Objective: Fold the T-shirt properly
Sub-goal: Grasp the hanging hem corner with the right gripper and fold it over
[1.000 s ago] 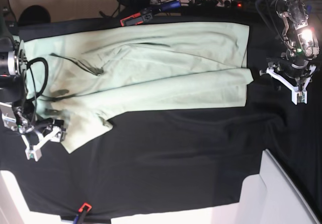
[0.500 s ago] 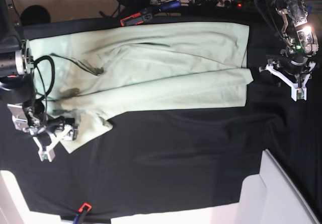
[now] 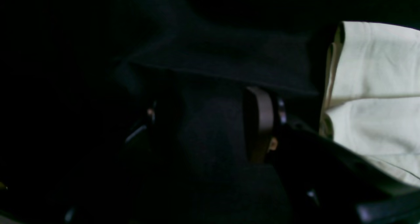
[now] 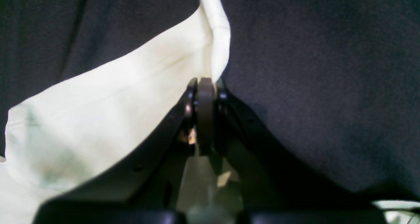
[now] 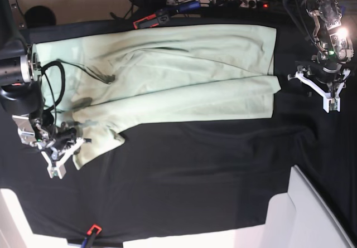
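The pale mint T-shirt [image 5: 178, 75] lies spread across the black cloth, with its hem toward the right and a sleeve at lower left. My right gripper [image 5: 67, 150] sits at that sleeve's corner. In the right wrist view its jaws [image 4: 205, 82] are shut, with the T-shirt's edge [image 4: 98, 102] pinched at the tips. My left gripper [image 5: 321, 89] hovers open just right of the hem, holding nothing. The left wrist view is dark: one finger pad [image 3: 261, 119] shows, with the T-shirt's hem [image 3: 370, 96] to its right.
The black cloth [image 5: 195, 175] covers the table. A white panel [image 5: 301, 220] stands at the lower right. A red-and-black tool [image 5: 150, 19] and cables with a power strip [image 5: 234, 3] lie along the far edge. A small red item [image 5: 92, 231] sits at the near edge.
My right gripper has moved right onto the sleeve corner and gone from open to shut on the fabric. The left arm has hardly moved.
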